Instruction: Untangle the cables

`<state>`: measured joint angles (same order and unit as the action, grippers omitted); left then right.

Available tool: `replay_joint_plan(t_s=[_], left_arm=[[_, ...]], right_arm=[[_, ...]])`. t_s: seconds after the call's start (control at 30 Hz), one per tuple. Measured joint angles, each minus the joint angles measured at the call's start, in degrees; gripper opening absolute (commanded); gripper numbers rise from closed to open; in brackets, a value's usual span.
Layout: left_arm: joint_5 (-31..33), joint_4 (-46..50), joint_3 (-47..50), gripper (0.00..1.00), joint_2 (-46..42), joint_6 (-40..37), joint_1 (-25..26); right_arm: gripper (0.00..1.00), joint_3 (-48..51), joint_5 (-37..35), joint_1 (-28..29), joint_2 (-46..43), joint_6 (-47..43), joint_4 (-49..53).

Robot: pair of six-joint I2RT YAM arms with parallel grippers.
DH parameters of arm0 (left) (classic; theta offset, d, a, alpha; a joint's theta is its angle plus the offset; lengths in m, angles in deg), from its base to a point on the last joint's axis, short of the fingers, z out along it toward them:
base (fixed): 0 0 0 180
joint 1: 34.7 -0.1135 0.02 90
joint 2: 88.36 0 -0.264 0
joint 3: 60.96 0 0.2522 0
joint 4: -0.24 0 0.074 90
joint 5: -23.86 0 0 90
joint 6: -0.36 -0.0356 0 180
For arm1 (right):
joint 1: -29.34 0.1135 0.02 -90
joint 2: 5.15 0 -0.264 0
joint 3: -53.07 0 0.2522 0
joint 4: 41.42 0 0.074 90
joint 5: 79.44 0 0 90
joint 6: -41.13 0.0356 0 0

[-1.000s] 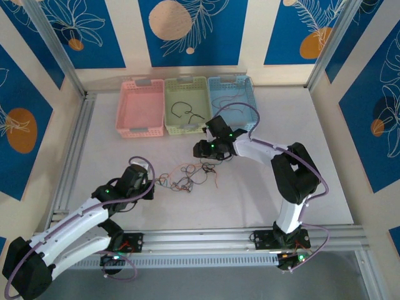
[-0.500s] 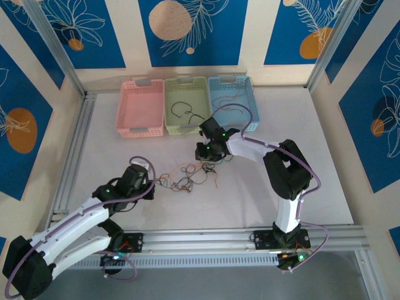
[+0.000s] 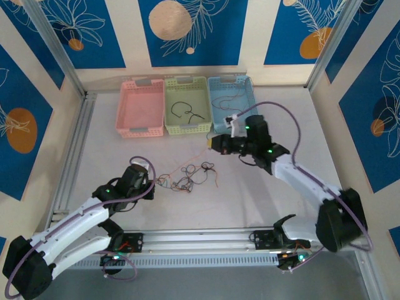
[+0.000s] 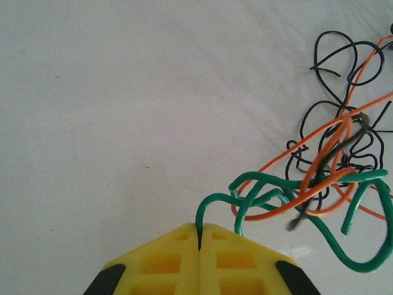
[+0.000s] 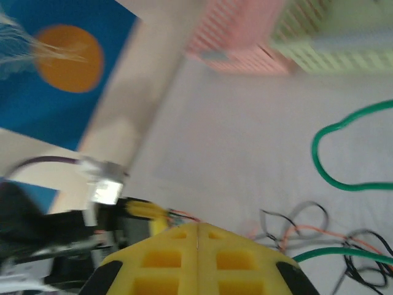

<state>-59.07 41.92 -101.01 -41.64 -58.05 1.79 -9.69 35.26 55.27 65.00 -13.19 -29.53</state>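
Note:
The cables lie as a tangle of black, orange and green strands mid-table. My left gripper is at the tangle's left end, shut on a green cable that loops out from between its yellow fingertips. My right gripper hovers up and to the right of the tangle with its jaws shut. A thin orange cable runs taut from the knot to its tip. In the left wrist view that orange cable stretches away to the upper right. Green cable loops show blurred in the right wrist view.
Three baskets stand in a row at the back: pink, green holding a black cable, and blue holding a thin strand. Aluminium rails edge the table on the left and front.
My right gripper closed at the tangle's upper edge, then swung right and away, drawing an orange strand taut. The left gripper and its green cable have not moved.

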Motion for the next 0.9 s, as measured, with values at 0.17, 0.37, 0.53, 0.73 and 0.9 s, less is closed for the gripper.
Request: replay_joint_plan(t_s=[0.17, 0.37, 0.53, 0.73, 0.9], left_arm=[[0.04, 0.00, 0.00, 0.00, 0.68, 0.00, 0.00], [0.28, 0.00, 0.00, 0.00, 0.68, 0.02, 0.00], [0.50, 0.00, 0.00, 0.00, 0.72, 0.02, 0.00], [0.50, 0.00, 0.00, 0.00, 0.70, 0.02, 0.00], [0.48, 0.00, 0.00, 0.00, 0.61, 0.00, 0.00]], right_arm=[[0.00, -0.02, 6.47, -3.02, -8.92, 0.15, -1.53], [0.00, 2.25, 7.82, -14.14, -17.75, 1.40, 1.51], [0.00, 5.73, 10.73, -20.31, -19.78, 5.90, -0.20], [0.00, 4.83, 11.98, -12.68, -15.91, 7.04, -0.26], [0.00, -1.86, 11.96, -5.31, -8.17, 9.35, -1.64]])
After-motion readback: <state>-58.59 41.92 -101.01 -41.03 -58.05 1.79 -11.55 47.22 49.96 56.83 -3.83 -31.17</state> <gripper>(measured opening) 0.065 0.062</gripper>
